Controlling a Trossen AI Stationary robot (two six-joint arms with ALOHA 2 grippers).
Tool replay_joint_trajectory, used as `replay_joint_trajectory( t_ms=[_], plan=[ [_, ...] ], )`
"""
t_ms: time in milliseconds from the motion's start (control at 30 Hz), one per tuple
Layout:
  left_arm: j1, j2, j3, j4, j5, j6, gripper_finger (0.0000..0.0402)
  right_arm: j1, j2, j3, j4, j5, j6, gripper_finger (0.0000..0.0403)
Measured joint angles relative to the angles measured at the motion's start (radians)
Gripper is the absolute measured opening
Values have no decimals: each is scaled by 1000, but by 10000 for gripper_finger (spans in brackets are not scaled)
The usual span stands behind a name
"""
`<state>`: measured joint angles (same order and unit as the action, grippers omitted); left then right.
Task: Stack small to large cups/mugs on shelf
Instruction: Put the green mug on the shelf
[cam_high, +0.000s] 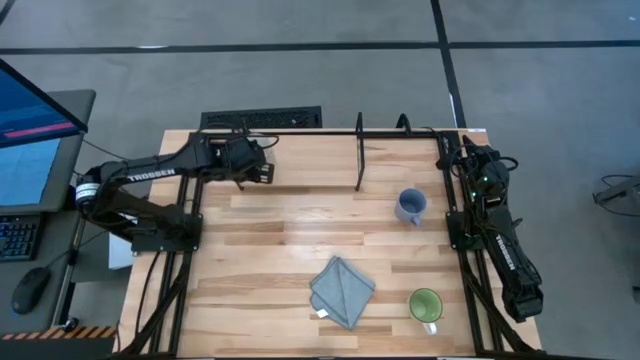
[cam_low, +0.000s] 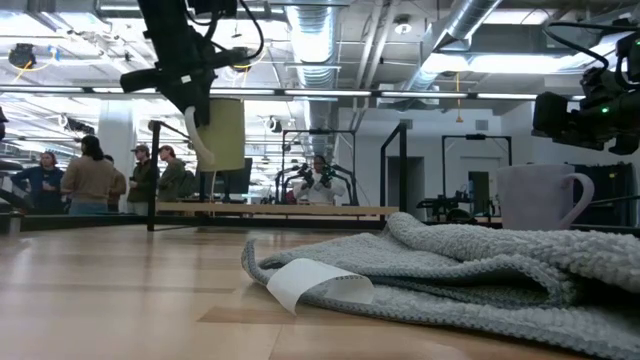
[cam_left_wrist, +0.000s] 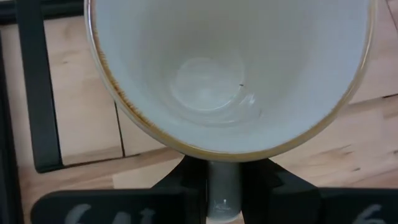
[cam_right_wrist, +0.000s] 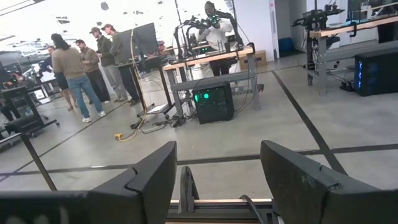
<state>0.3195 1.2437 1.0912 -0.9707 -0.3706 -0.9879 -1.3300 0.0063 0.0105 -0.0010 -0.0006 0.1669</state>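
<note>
My left gripper (cam_high: 252, 160) is shut on the white/cream mug (cam_low: 226, 134) and holds it in the air over the left part of the shelf (cam_low: 270, 210) at the table's far edge. The left wrist view looks into the mug's pale inside (cam_left_wrist: 211, 81). The blue-grey mug (cam_high: 410, 206) stands upright on the table right of centre and also shows in the low view (cam_low: 535, 197). The green-inside mug (cam_high: 425, 305) stands upright near the front right. My right gripper (cam_right_wrist: 217, 168) is open and empty at the table's far right (cam_high: 465, 160). My left gripper pinches the mug's handle (cam_left_wrist: 224, 190) between its two fingers, which come from above and point down. The mug hangs below the fingers, about upright with its mouth up, lifted clear of the shelf board.
A folded grey-blue cloth (cam_high: 342, 290) with a white tag lies at the front centre. The shelf's black upright posts (cam_high: 360, 150) stand along the far edge. People stand in the room beyond the table (cam_low: 90, 175).
</note>
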Motion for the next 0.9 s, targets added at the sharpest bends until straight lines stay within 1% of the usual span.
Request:
replay_joint_trajectory(
  t_ms=[200, 333, 500, 600, 700, 900],
  plan=[
    [33, 0, 0, 7, -1, -1, 41, 0, 0, 0, 0, 0, 0, 256],
    [49, 3, 0, 46, 8, 15, 41, 0, 0, 0, 0, 0, 0, 256],
    [81, 48, 0, 107, 57, 64, 41, 0, 0, 0, 0, 0, 0, 256],
    [99, 76, 0, 118, 52, 87, 41, 0, 1, 0, 0, 0, 0, 256],
    [123, 85, 0, 116, 55, 86, 41, 0, 5, 0, 0, 0, 0, 256],
    [128, 84, 0, 104, 63, 46, 41, 0, 41, 0, 0, 0, 0, 256]
  ],
)
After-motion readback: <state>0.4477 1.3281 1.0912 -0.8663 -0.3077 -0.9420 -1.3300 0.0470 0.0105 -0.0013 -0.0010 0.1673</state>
